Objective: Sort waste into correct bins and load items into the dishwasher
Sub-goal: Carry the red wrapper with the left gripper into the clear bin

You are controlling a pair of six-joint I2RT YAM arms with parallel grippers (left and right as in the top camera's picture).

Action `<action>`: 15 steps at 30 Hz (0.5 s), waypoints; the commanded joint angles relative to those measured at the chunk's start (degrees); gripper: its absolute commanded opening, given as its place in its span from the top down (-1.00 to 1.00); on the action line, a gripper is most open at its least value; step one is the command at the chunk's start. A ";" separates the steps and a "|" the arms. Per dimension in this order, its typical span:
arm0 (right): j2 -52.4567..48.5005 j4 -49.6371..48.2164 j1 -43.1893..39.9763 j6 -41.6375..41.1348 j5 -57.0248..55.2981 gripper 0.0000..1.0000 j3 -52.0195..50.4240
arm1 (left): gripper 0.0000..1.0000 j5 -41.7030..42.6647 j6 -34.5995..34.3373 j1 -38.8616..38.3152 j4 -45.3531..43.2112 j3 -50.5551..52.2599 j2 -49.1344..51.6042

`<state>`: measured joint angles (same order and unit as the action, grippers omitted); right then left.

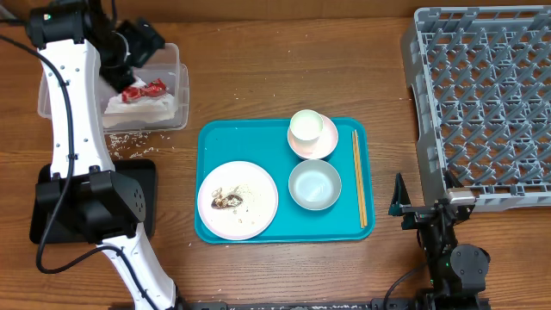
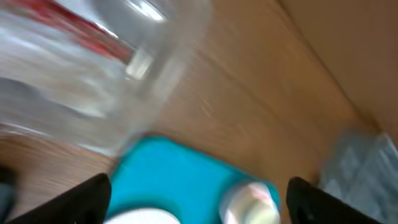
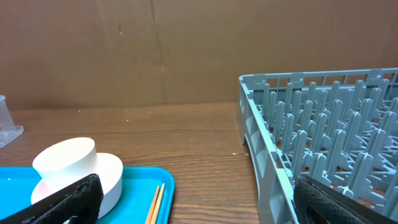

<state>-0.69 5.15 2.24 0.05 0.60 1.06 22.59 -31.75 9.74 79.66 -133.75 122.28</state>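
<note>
Far-left corner of worktop: clear plastic rectangular tub [image 1: 176,52] w/ crumpled white paper tissue [image 1: 151,110] and small red shiny wrapper [image 1: 145,89] lying inside.
- L tool [image 2: 199,205] hangs over the tub, fingers spread wide, nothing between them. L wrist view badly blurred.
- R tool [image 3: 199,205] low at near-right edge, also spread wide and empty, facing the tray and rack.

Step, by my read: paper and wrapper look binned, so dry waste is done.
- Not yet done: brownish food scraps w/ rice [image 1: 228,201], on the white round flat plate [image 1: 254,185].
- Loose white rice grains [image 1: 129,142] scattered on bare worktop just beside the tub's near wall.

Next move prob. calls for:
- L arm to swing toward mid-worktop and the teal serving tray [image 1: 284,228].
- Take the plate by its rim and tip the scraps into the shallow black rectangular tray [image 1: 148,185] at the left edge. That tray is partly under the L arm, so approach is tight.

Dishes after that, all on the teal tray:
- small white cup [image 1: 306,127], sitting in a pale pinkish shallow dish [image 1: 327,145]
- pale round bowl [image 1: 314,185]
- thin light wooden chopsticks [image 1: 359,176] along its right side

Large grey lattice dish rack [image 1: 482,95] at far-right corner, nothing loaded. R arm is nearest.

Surface: brown wood-grain worktop [image 1: 284,69], matte. Room: plain brown board wall [image 3: 124,50] behind the far edge; nothing else visible.
</note>
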 commanded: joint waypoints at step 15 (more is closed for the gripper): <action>0.52 -0.31 -0.22 0.37 -0.52 -1.00 -0.59 | -0.48 5.01 14.45 -10.51 17.18 0.70 -8.37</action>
<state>-0.69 5.15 2.24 0.05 0.58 1.06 32.29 -18.87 2.44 96.64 -133.25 120.38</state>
